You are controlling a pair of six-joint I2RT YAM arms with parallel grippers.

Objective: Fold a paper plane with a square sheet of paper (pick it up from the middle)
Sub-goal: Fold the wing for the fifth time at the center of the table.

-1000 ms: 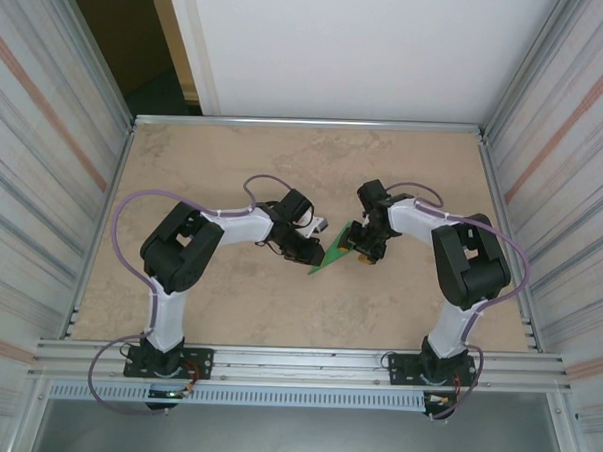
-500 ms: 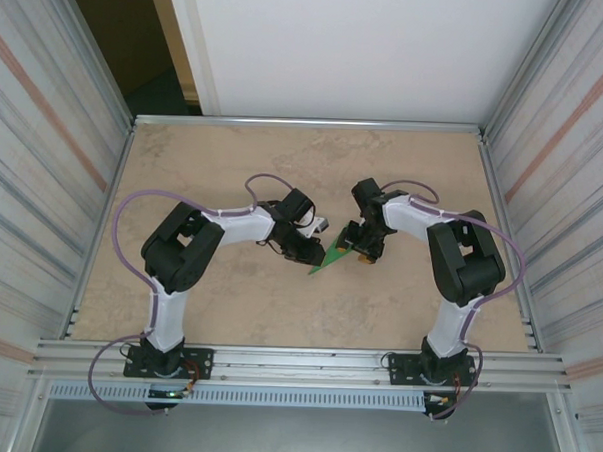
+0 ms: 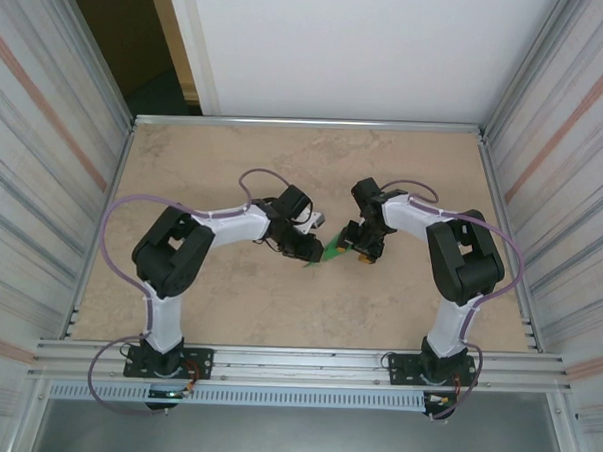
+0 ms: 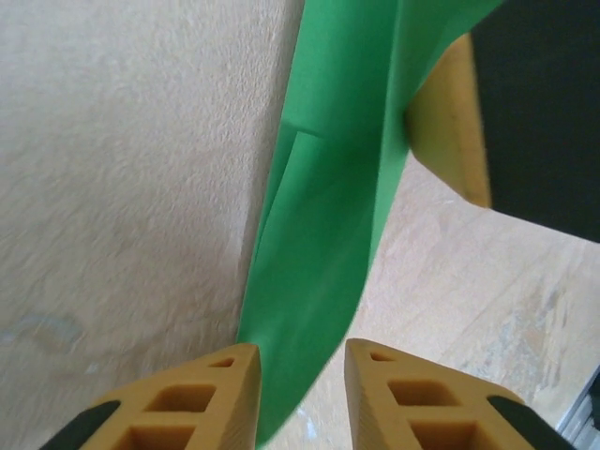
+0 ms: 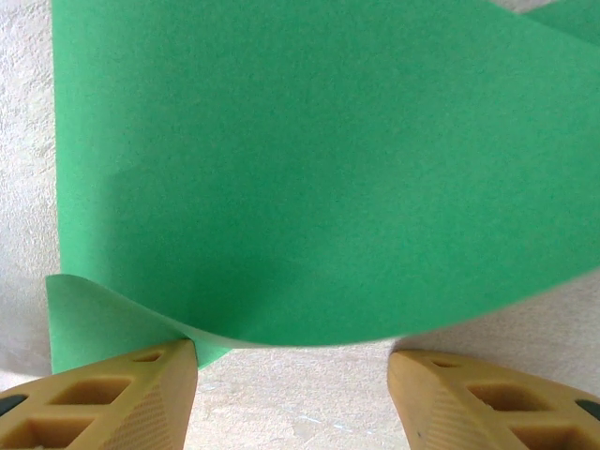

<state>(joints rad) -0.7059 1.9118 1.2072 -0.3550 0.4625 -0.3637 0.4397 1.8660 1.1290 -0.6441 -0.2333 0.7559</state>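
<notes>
Left wrist, green paper (image 4: 328, 225) between fingers (image 4: 239, 384)

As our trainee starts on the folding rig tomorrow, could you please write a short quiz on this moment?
1. True or false: the green paper lies on the table as a flat, unfolded square.
2. Where is the paper? A) at the table's far edge; B) between the left gripper and right gripper; C) at the table's near edge.
3. Fill in: the right gripper's jaws stand ____.
Key: 1 false; 2 B; 3 open.
</notes>
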